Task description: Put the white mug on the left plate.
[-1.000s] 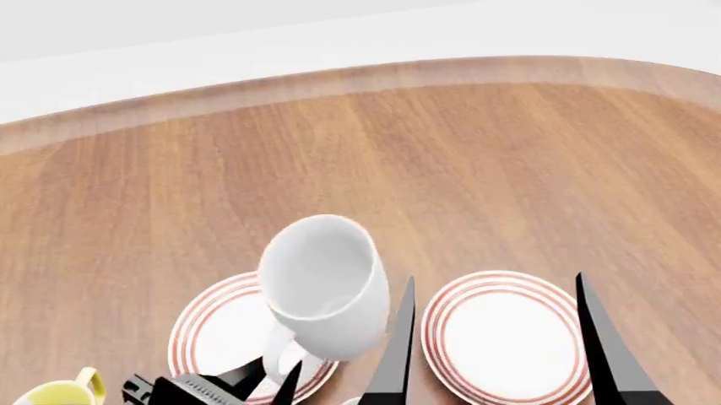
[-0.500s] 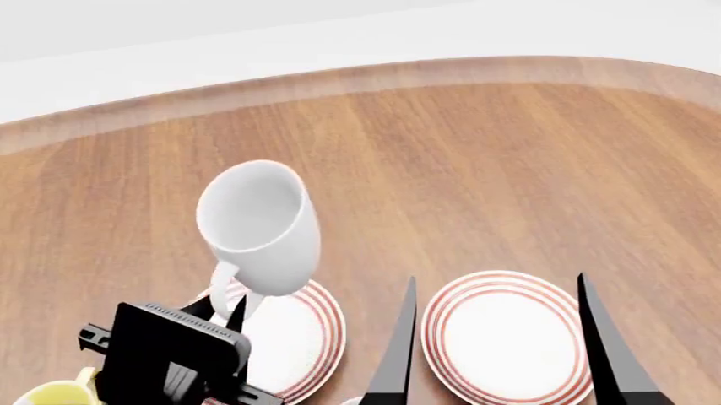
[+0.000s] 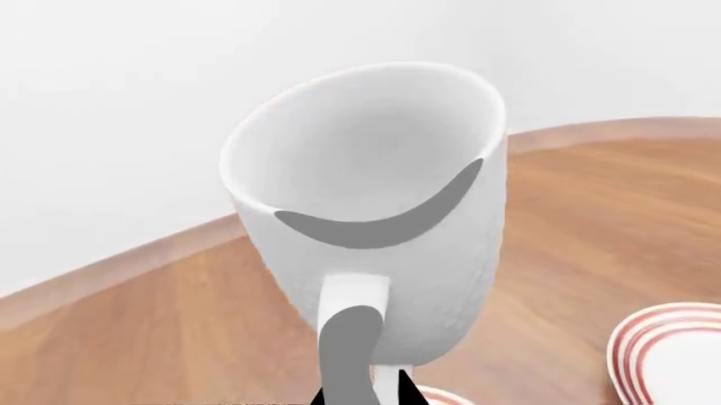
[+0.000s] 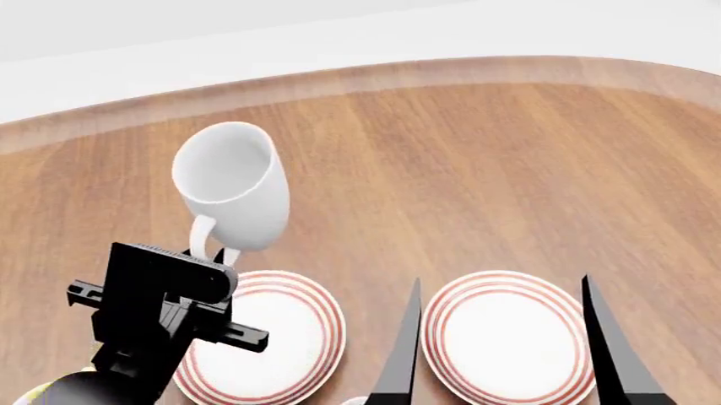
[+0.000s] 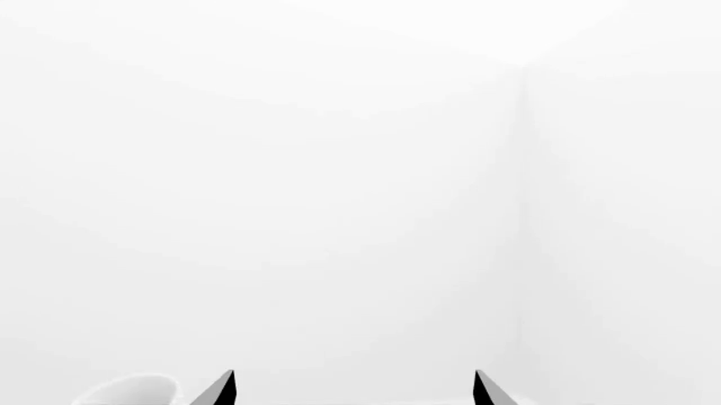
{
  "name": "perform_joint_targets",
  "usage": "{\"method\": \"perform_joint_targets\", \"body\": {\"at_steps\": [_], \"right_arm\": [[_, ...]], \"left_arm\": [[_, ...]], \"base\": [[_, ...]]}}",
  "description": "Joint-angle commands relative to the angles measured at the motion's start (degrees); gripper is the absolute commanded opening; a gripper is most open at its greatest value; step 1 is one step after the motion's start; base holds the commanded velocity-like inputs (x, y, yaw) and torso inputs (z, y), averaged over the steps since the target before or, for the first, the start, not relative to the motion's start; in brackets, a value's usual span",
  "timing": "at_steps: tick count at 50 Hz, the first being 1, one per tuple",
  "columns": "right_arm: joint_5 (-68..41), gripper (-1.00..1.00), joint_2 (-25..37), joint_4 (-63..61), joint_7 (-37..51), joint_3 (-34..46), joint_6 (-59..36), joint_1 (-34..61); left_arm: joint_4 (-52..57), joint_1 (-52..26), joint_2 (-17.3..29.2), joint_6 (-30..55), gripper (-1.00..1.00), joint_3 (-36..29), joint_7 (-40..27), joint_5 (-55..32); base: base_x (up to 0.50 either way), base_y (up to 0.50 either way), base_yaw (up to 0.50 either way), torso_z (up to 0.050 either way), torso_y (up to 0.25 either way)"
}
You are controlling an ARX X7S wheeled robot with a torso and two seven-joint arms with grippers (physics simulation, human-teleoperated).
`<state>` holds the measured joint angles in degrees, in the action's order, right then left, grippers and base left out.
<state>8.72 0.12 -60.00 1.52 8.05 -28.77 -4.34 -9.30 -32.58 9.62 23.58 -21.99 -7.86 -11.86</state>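
Note:
The white mug (image 4: 231, 187) hangs in the air, tilted, above the table and just beyond the left plate (image 4: 265, 339). My left gripper (image 4: 211, 253) is shut on the mug's loop handle (image 3: 355, 325). The left wrist view shows the mug (image 3: 372, 211) from the handle side, its open mouth facing the camera. The left plate is white with thin red rings, and its near left part is hidden by my left arm. My right gripper (image 4: 496, 337) is open and empty, its two dark fingers standing either side of the right plate (image 4: 505, 337).
The right plate matches the left one. A sliver of the yellow-trimmed mug (image 4: 34, 392) shows at the bottom left corner behind my left arm. The wooden table's curved far edge (image 4: 360, 76) meets a white wall. The right wrist view shows mostly white wall.
My left gripper has carried the white mug up, left and away from me, off the space over the left plate. The plate now shows more fully. The right gripper has not moved.

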Motion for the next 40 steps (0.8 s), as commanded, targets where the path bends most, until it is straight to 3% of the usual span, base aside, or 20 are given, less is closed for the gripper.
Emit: {"method": "perform_joint_targets", "body": {"at_steps": [1, 24, 40], "right_arm": [[-0.2, 1.0, 0.0, 0.0, 0.0, -0.1, -0.2, 0.0], [0.0, 1.0, 0.0, 0.0, -0.1, 0.2, -0.6, 0.3], [-0.5, 1.0, 0.1, 0.0, -0.2, 0.6, -1.3, 0.5]], "left_arm": [[-6.3, -3.9, -1.2, -1.3, -1.0, 0.9, -0.7, -0.3], [-11.8, -4.0, -2.4, -2.8, -1.0, 0.4, -1.8, -1.0], [-21.8, -3.6, -3.5, -9.1, -1.0, -1.2, -1.8, 0.3]], "base": [[0.0, 0.0, 0.0, 0.0, 0.0], [0.0, 0.0, 0.0, 0.0, 0.0], [0.0, 0.0, 0.0, 0.0, 0.001]]}}
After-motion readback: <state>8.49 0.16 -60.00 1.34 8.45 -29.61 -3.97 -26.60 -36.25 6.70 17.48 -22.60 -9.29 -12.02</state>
